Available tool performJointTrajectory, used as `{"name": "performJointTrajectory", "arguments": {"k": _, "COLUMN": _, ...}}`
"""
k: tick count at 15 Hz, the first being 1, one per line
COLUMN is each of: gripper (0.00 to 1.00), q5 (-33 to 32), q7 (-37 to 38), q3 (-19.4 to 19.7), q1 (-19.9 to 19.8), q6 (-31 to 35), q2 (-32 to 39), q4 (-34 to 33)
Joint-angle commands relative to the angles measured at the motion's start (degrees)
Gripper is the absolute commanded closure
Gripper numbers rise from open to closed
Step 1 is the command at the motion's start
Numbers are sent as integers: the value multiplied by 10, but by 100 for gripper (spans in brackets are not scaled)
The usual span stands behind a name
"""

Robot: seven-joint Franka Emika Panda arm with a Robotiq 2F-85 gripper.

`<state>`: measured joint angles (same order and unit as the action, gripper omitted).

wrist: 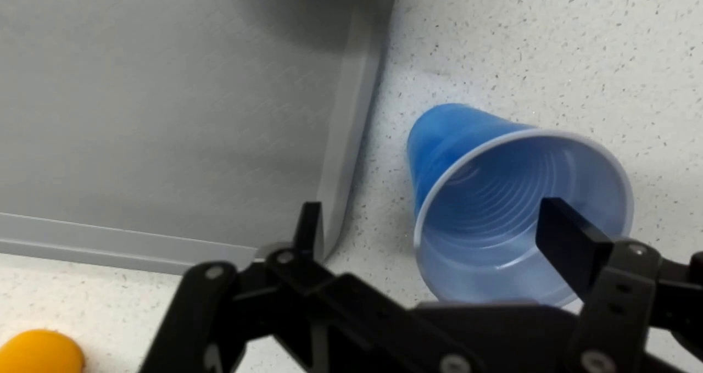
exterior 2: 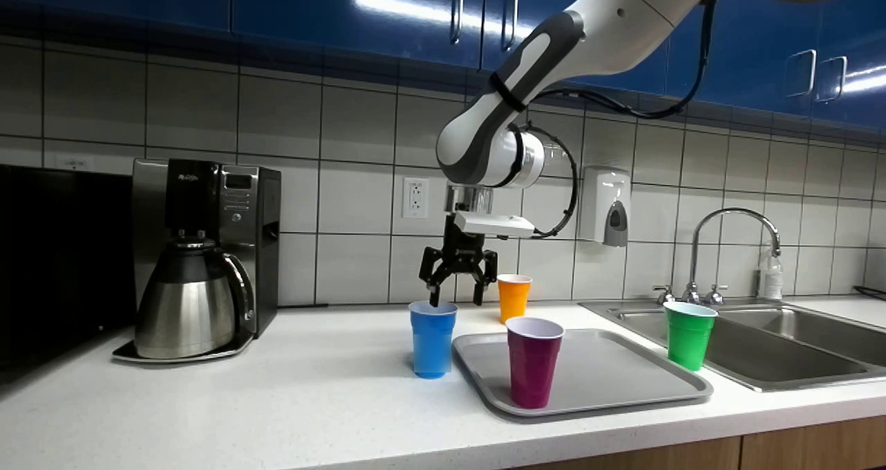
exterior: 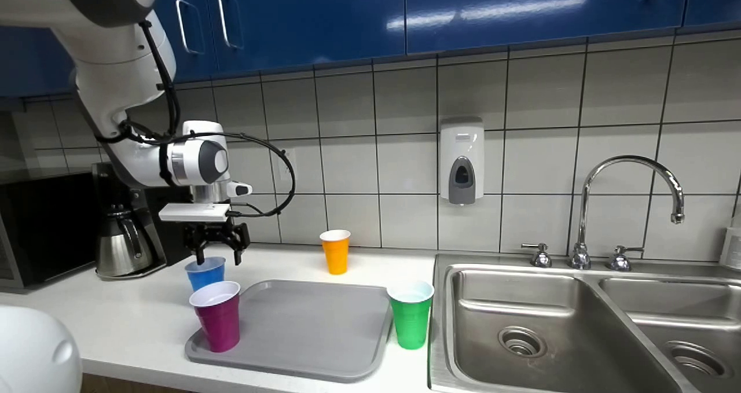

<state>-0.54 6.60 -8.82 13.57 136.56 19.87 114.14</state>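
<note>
My gripper (exterior: 219, 259) hangs pointing down with its jaws wide apart and nothing between them. Closest to it is an upright blue cup (exterior 2: 432, 345) on the white counter, just left of the grey tray (exterior 2: 616, 373) in both exterior views. In the wrist view, one finger (wrist: 571, 241) overlaps the mouth of the blue cup (wrist: 461, 137), while the opposite finger lies over the tray corner. Whether a fingertip touches the cup rim, I cannot tell. A purple cup (exterior: 220, 320) stands on the tray. An orange cup (exterior: 336, 253) is by the wall; a green cup (exterior: 411, 318) stands near the sink.
A coffee maker with a steel carafe (exterior 2: 190, 304) and a dark microwave (exterior: 52, 225) occupy the left end. To the right are the double sink (exterior: 521, 294) and its tall faucet (exterior: 584, 208). Blue cabinets (exterior: 307, 17) hang above; a soap dispenser (exterior: 461, 161) is on the wall.
</note>
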Motion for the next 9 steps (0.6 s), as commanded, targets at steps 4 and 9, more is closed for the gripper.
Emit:
{"name": "performJointTrajectory", "arguments": {"k": 4, "gripper": 0, "q5": -7, "q7": 5, "q3": 4, "q1": 0, "q6": -3, "q2": 24, "q4": -25}}
{"name": "performJointTrajectory", "arguments": {"k": 9, "gripper": 0, "q5": -8, "q7": 7, "q3": 5, "q1": 1, "q6": -3, "q2": 30, "q4": -32}}
